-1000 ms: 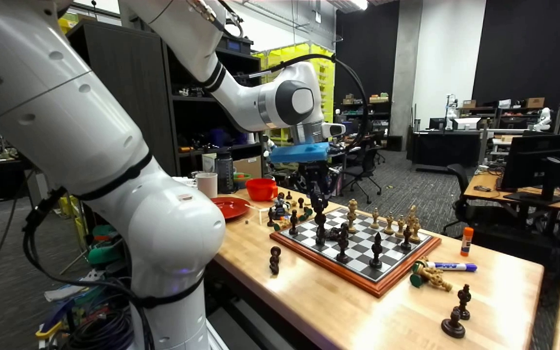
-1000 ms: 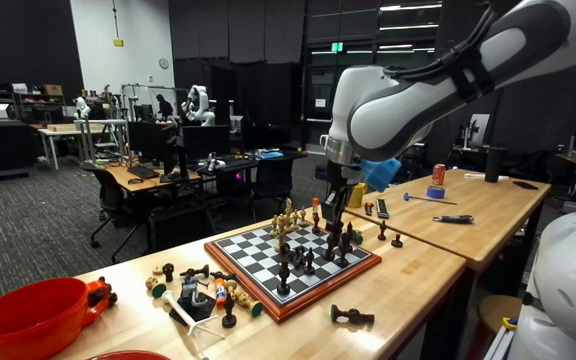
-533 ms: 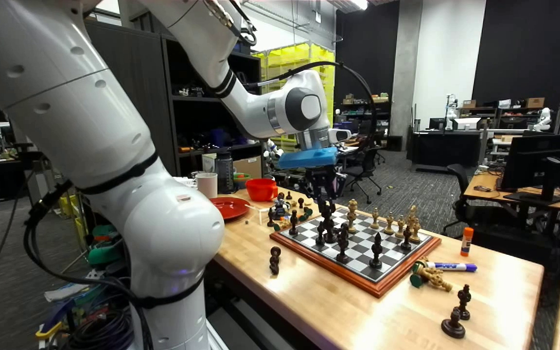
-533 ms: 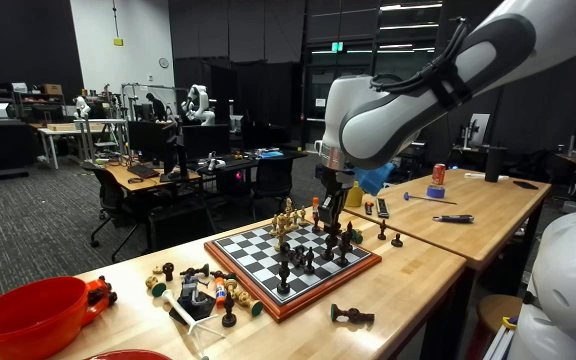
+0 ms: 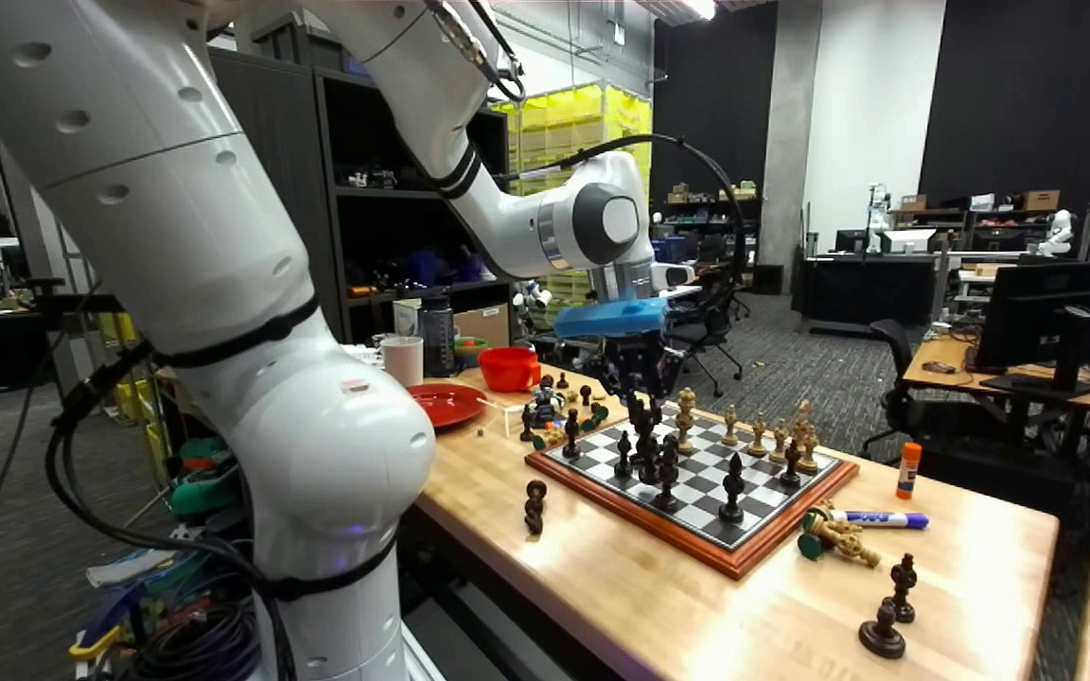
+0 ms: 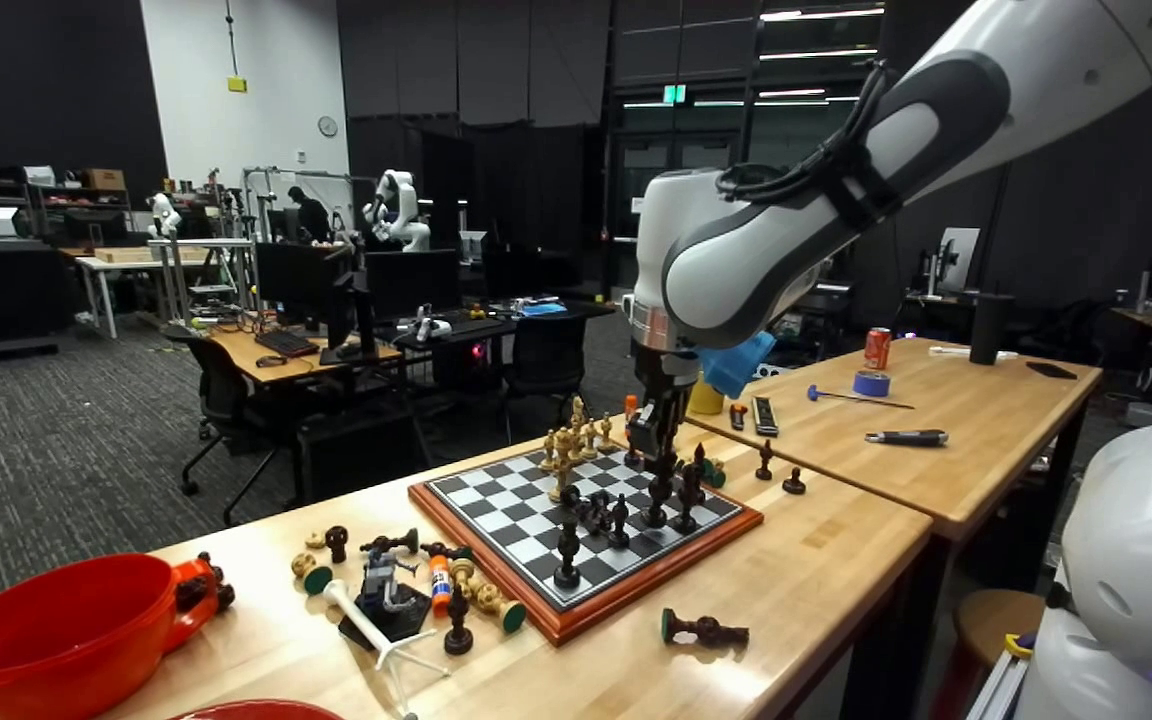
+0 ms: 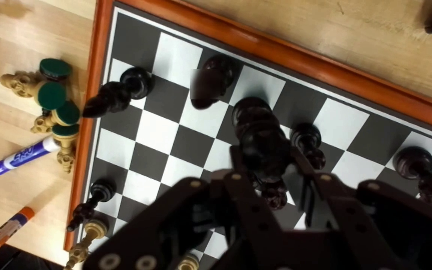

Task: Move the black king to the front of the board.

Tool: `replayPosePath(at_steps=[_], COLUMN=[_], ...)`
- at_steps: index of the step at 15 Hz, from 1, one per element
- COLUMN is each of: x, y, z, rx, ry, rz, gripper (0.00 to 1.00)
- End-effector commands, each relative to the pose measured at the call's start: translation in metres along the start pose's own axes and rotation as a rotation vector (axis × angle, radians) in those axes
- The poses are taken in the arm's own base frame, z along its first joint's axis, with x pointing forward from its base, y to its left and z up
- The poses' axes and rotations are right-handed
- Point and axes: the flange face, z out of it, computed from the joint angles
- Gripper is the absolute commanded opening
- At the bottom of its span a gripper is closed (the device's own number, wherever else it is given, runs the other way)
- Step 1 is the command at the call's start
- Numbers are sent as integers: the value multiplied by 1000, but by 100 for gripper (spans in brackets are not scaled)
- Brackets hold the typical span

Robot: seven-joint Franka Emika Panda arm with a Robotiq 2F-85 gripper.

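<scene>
The checkered board [image 5: 630,517] with a reddish-brown border lies on the wooden table; it also shows in the other views [image 6: 656,582] [image 7: 261,40]. My gripper [image 5: 647,402] is over the board, shut on a tall dark piece that looks like the black king [image 5: 645,443]. In the wrist view the fingertips [image 7: 264,152] flank the king's upper part [image 7: 255,116] on both sides. The king is upright in both exterior views, its base at or just above the squares; I cannot tell which. A dark piece [image 6: 591,515] lies on its side nearby, partly hidden under the gripper in the wrist view.
Upright dark pieces stand close to the held one [image 5: 666,478] [image 5: 623,456], others further along [image 5: 732,492] [image 5: 571,435]. Light pieces [image 5: 729,426] stand on the far side. Fallen light pieces [image 5: 838,539], a marker [image 5: 881,519] and a red cup [image 5: 509,369] lie off the board.
My gripper and the held king have moved over the board, rightward in one view and slightly leftward in another, with the wrist coming a little lower. The other pieces look unmoved.
</scene>
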Motion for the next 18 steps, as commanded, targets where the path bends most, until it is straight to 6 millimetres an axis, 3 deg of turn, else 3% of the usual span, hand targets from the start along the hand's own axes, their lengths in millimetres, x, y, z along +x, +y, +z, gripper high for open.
replayPosePath(at_steps=[1, 8, 18], x=[6, 5, 2], y=[5, 5, -3], z=[4, 12, 4], rx=[-26, -41, -31], ry=[-9, -49, -72], rz=[10, 21, 19], gripper=[7, 7, 7])
